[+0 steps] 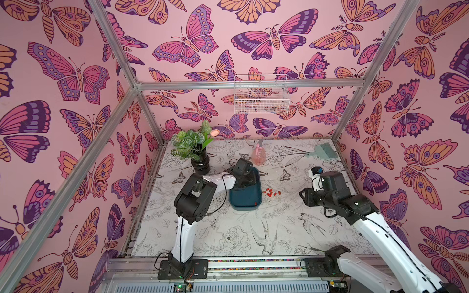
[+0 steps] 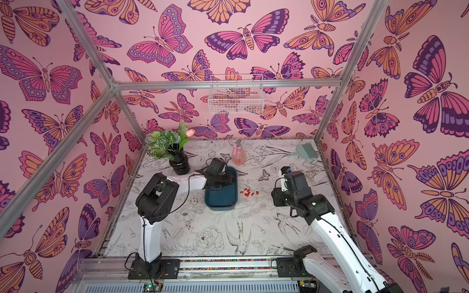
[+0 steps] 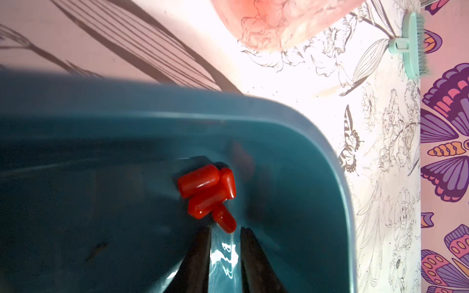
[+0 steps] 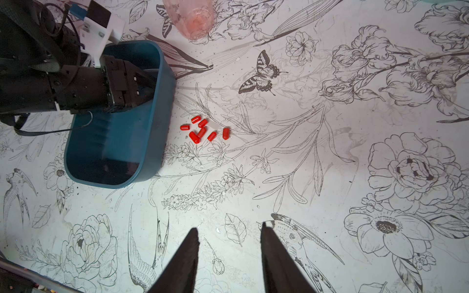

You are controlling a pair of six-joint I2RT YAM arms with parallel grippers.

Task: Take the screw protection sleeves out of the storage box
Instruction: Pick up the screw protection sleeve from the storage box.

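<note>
Four red sleeves (image 3: 206,192) lie heaped in a corner of the blue box (image 3: 291,119), touching one another and close to its wall. The rounded corner probably gathers them there. In a top view, a lone sleeve (image 1: 255,203) sits in the box's near corner. Seven more sleeves (image 4: 201,129) lie loosely scattered on the table (image 4: 330,165) just beside the box, so the job looks a bit under half done.

The left gripper (image 3: 225,229) reaches down into the box. Its jaws are a little apart, and the end of the nearest sleeve sits right at the gap, not squeezed. It seems lined up to pinch that single piece off the heap.

The right gripper (image 4: 229,230) hangs over bare table, well apart from the scattered sleeves. Its jaws are spread and empty, likely to leave the box to the other arm.
</note>
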